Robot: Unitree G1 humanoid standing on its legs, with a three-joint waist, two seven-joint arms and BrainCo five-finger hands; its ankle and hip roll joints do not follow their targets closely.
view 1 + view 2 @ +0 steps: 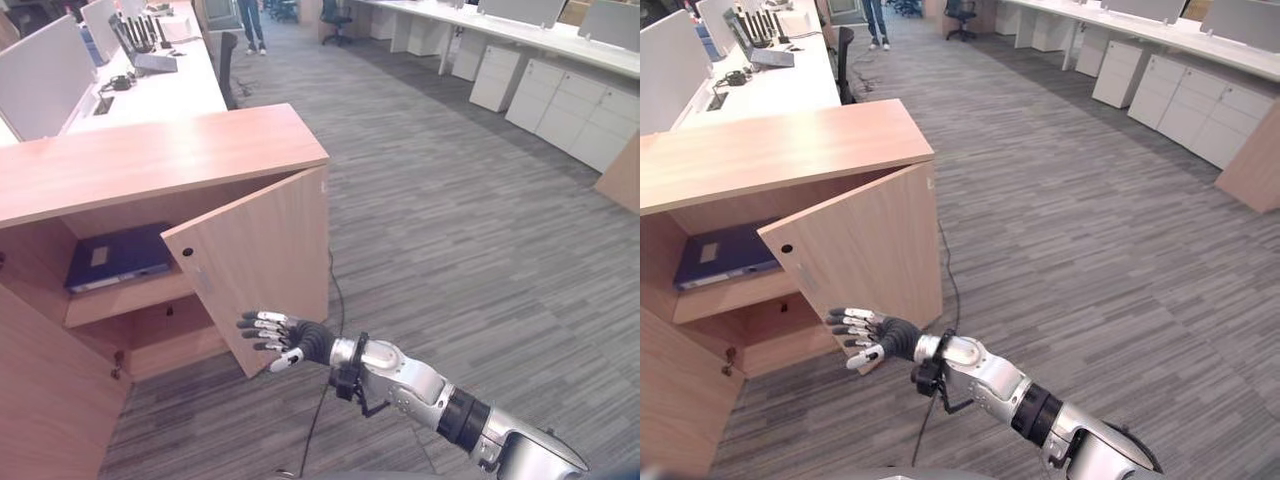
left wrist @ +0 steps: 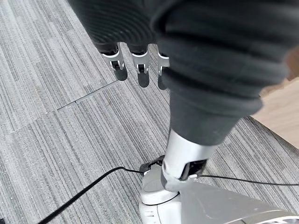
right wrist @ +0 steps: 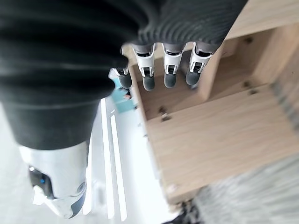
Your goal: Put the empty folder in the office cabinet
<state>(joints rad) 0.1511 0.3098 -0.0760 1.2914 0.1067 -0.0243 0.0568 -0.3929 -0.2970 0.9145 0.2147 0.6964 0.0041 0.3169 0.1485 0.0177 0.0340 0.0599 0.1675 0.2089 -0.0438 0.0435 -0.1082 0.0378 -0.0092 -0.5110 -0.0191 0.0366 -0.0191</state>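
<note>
A blue folder lies flat on the upper shelf inside the low wooden office cabinet. Both cabinet doors stand open. My right hand reaches in from the lower right, open with straight fingers, and holds nothing. It sits in front of the lower outer face of the right door, well clear of it. In the right wrist view its fingertips point at the cabinet's wood. My left hand hangs over the grey carpet with relaxed fingers, empty.
The left door swings out at the lower left. White desks with screens and an office chair stand behind the cabinet. White drawer units line the far right. A person stands far back. Grey carpet stretches to the right.
</note>
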